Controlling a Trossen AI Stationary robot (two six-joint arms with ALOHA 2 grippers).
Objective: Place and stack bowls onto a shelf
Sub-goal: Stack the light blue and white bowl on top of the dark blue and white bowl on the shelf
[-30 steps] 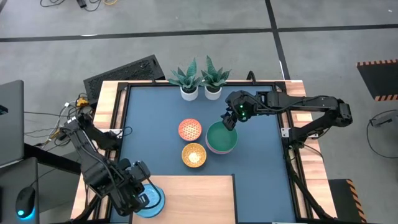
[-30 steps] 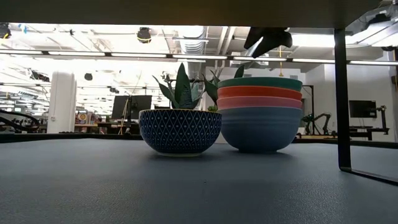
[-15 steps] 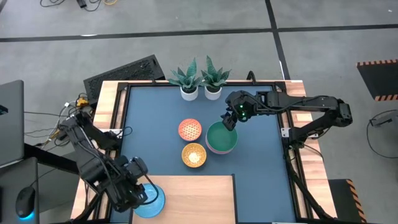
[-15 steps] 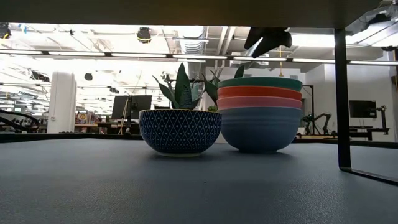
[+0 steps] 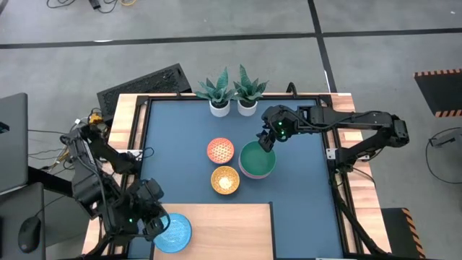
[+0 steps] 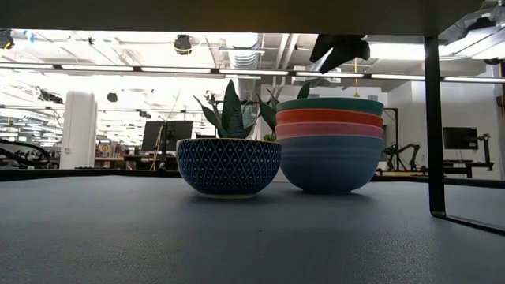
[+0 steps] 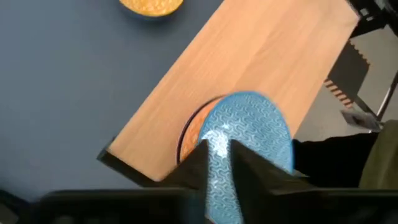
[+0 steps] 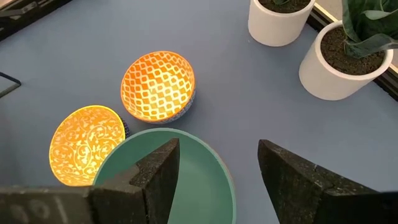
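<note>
A light blue patterned bowl (image 5: 175, 232) (image 7: 255, 130) sits on the left end of the pale wood shelf (image 5: 231, 231) and shows an orange edge on one side. My left gripper (image 5: 153, 217) (image 7: 219, 149) hangs over the bowl's left rim with a narrow gap between its fingers. My right gripper (image 5: 266, 139) (image 8: 217, 162) is open. It hovers over the far rim of the green bowl (image 5: 256, 160), which tops a stack (image 6: 330, 146) of red, pink and light blue bowls. An orange-red bowl (image 5: 220, 150) and a yellow-orange bowl (image 5: 225, 180) rest on the tabletop. My left gripper's fingers (image 7: 200, 163) overlap the light blue patterned bowl's near rim in the wrist view. I cannot tell whether they touch it. The bowl sits flat on the shelf.
Two white pots with green plants (image 5: 220, 94) (image 5: 247, 92) stand at the table's far edge. In the low view a dark blue patterned bowl (image 6: 229, 166) stands beside the stack, and a shelf leg (image 6: 432, 126) rises at the right. Most of the shelf is bare wood.
My left gripper has risen a little over the light blue patterned bowl. It now uncovers most of the bowl, which has stayed where it was on the shelf.
</note>
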